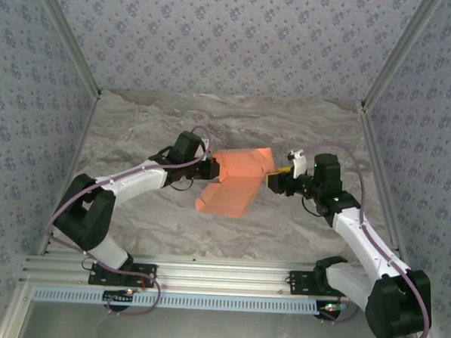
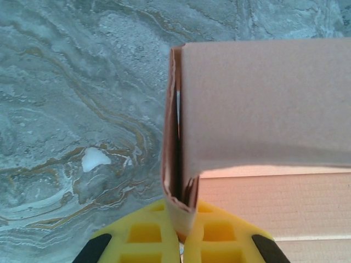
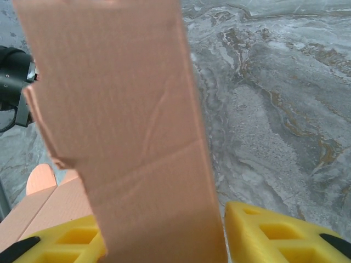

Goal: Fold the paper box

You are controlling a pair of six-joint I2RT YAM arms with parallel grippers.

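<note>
Paper box: you see the orange-salmon paper box [image 1: 236, 181] at the middle of the table [image 1: 136, 134], between your two grippers and partly folded.
Upper panel: it runs across from one gripper to the other in the top view.
Lower flap: it slopes from that panel toward the near left; you cannot tell whether its far corner rests on the marble-patterned surface.
Left gripper: your left gripper [image 2: 181, 219] is clenched on the box's left edge. In its wrist view the yellow fingers [image 2: 145, 233] pinch a doubled fold of card between them, and a broad panel of the paper box [image 2: 263, 98] bends away to the right.
Right gripper: your right gripper [image 1: 273, 175] sits at the box's right end. In its wrist view the yellow fingers [image 3: 274, 230] stand apart, with an upright strip of card [image 3: 126, 126] spanning the gap between them.
Right grip: the strip's edge lies right beside the right finger and covers part of the other one; you cannot tell whether the fingers press on it.
Crease: a faint diagonal crease crosses that strip.
</note>
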